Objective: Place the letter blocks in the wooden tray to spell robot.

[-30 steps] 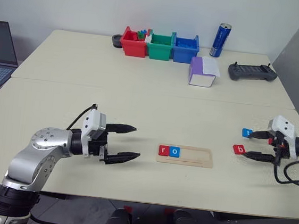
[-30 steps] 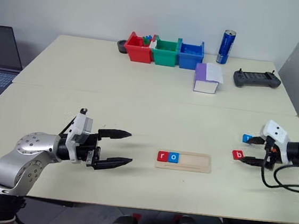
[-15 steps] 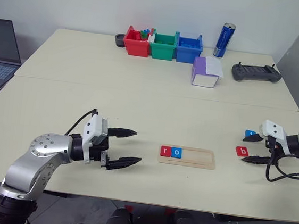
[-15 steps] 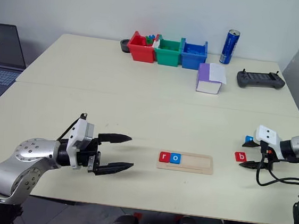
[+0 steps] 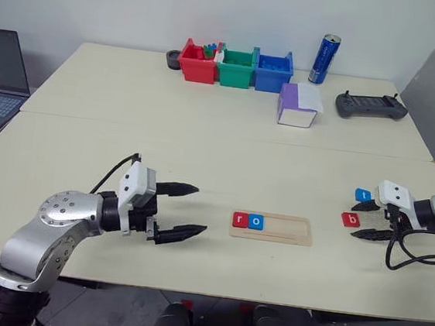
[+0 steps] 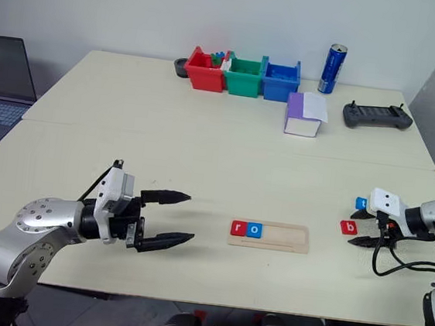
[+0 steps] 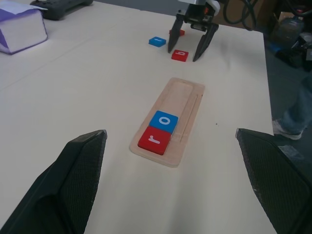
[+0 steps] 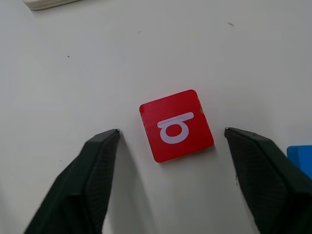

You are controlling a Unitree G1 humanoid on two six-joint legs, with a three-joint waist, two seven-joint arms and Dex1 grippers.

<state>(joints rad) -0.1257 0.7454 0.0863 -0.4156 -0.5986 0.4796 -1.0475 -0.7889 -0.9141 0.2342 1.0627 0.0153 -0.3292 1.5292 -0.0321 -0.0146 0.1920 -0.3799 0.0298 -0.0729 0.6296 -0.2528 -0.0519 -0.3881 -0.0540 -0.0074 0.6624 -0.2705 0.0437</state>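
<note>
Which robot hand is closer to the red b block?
The right hand. Its two open fingers sit on either side of the red b block, not touching it. The left hand is far away, past the other end of the wooden tray.

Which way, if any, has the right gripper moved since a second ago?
Yes: the right gripper dropped toward the red b block, its finger leaving the blue t block.

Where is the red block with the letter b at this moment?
In the left eye view, the red b block lies flat on the table's right side, between the right end effector's open fingers, beside the blue t block and right of the wooden tray.
</note>
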